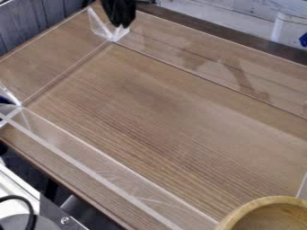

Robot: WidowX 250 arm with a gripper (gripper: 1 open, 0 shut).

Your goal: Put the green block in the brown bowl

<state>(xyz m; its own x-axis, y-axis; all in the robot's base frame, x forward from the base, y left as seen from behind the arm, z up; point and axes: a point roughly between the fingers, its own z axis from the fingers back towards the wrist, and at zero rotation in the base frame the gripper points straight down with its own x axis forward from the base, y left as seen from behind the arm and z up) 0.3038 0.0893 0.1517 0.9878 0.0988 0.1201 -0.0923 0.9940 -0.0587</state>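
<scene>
Green block cannot be made out anywhere; no writing is readable either. At the worktop's far edge, left of centre, the dark gripper [118, 11] is mostly cut off by the frame, so whether its jaws are together or apart cannot be told. Clear plastic walls [72, 148] fence the wood-grain worktop [156, 108]. A tan wooden bowl [267, 215], round with a thick smooth rim, sits at the near right corner

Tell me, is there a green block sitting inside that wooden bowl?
No, the part of the brown bowl that shows at the bottom right edge holds nothing green, and no green block lies anywhere on the wooden table.
</scene>
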